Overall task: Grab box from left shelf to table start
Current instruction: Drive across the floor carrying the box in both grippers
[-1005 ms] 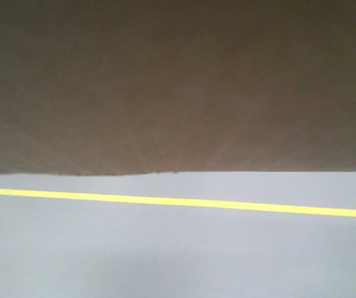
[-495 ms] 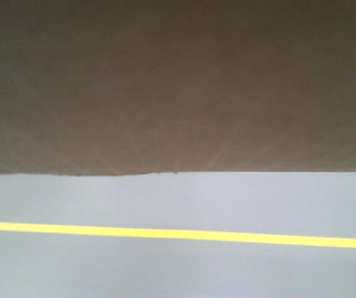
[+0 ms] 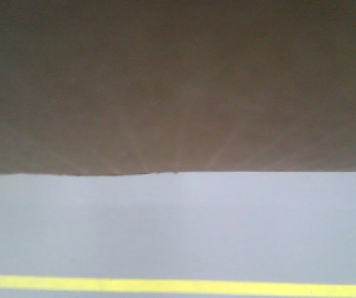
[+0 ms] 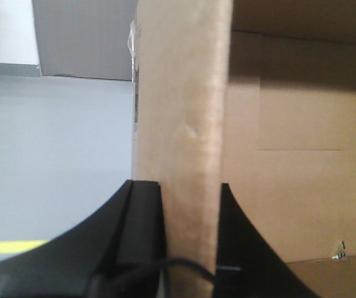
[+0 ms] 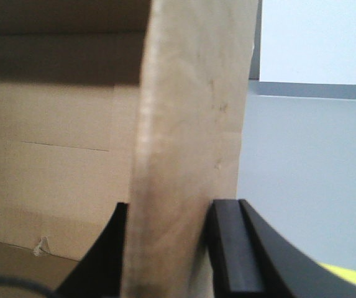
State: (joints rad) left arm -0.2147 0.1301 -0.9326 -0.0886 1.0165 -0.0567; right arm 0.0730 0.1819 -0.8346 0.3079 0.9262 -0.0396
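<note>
On the box [image 3: 178, 87], plain brown walls sit pinched by left end effector [image 4: 187, 189] and right end effector [image 5: 173, 208].

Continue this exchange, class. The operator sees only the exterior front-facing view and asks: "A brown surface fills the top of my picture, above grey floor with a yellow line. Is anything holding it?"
Observer: Yes. The left wrist view shows the left claw shut on an upright wall of the brown corrugated cardboard box, with one black finger on each side.
Operator: And the other arm?
Observer: The right wrist view shows the right claw clamping another upright wall of the box in the same way.
Operator: Can you see inside the box?
Observer: Partly. Both wrist views show bare cardboard interior beside the gripped walls, and nothing lies in the part shown.
</note>
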